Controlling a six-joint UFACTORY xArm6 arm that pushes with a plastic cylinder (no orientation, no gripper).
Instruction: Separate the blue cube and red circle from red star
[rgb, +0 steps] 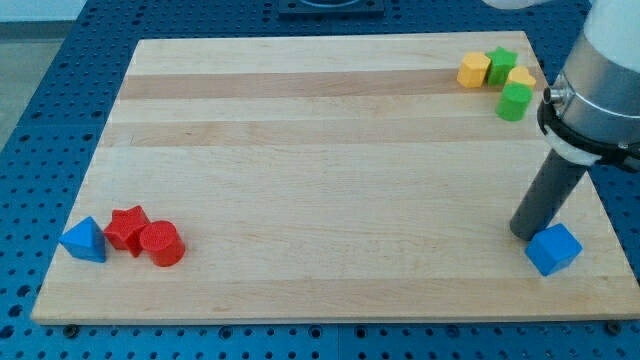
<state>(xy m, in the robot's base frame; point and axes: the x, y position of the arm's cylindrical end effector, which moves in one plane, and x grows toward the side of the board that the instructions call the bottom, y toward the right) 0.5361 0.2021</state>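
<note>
The blue cube (553, 249) sits near the board's lower right corner. My tip (523, 233) rests on the board just to the cube's upper left, touching or almost touching it. The red star (127, 227) lies at the lower left, with the red circle (161, 244), a short cylinder, pressed against its lower right side. The blue cube is far across the board from both red blocks.
A blue triangle (84, 241) sits just left of the red star. At the top right a cluster holds a yellow block (473, 70), a green star (501, 63), a second yellow block (521, 78) and a green cylinder (515, 102). The wooden board (320, 150) lies on a blue perforated table.
</note>
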